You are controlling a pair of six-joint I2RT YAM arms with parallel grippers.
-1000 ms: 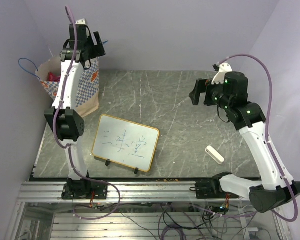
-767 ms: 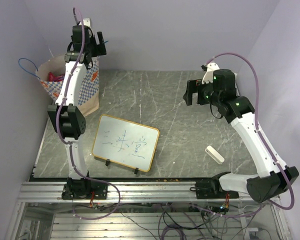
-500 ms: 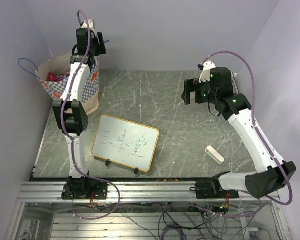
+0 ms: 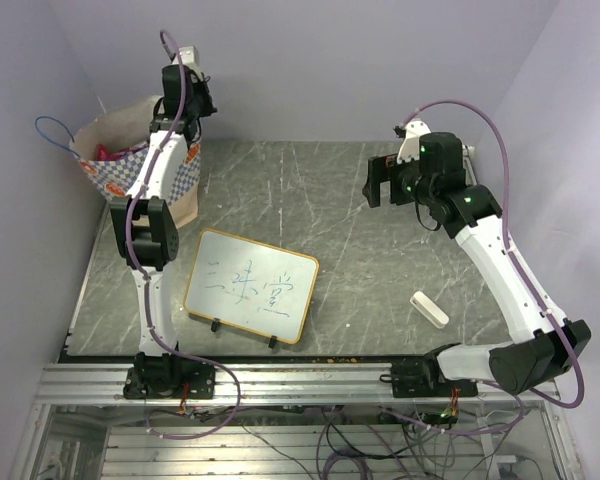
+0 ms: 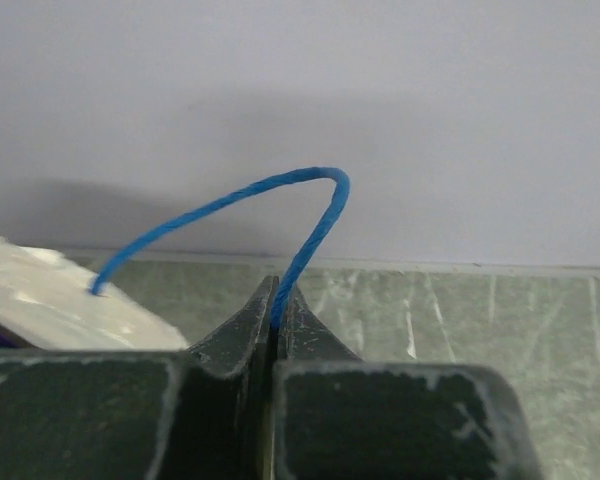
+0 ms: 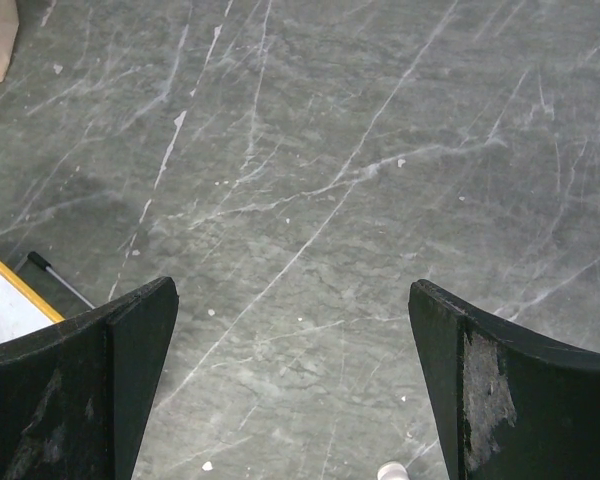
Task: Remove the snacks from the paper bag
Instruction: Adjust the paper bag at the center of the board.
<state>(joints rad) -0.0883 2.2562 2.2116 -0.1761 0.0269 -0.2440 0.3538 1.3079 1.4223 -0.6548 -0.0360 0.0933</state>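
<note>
Left hand (image 4: pixel 200 100), overhead view: raised high over the back-left corner of the bench (image 4: pixel 310 200), above the paper bag (image 4: pixel 108 178). The bag stands upright near the left wall with its mouth open. It is tan paper with a blue-white chequered lower band and a creased rim. Something red-pink, judged one of the snacks (image 4: pixel 105 153), shows in the mouth; no others can be made out. A free cord loop (image 4: pixel 48 125) hangs off the bag's left side. Right hand (image 4: pixel 380 185) hovers mid-bench, well apart from the bag. Whiteboard (image 4: pixel 250 285) and eraser (image 4: pixel 429 309) lie nearer the front.

Left wrist view: fingers (image 5: pixel 310 340) are pressed together, pinching the thin blue cord handle (image 5: pixel 280 190). The cord arches up from the nip and down to the bag's pale paper.

Right wrist view: right hand (image 6: pixel 290 385) is spread fully wide with nothing between its fingers, over bare veined grey stone.

Assessment: the bag is judged light, thin and floppy. The twisted cord is a narrow hold that could slip or tear at its anchor, and a pull may tip the bag. The snacks are probably light and slick, best taken by a flat crimped edge.
</note>
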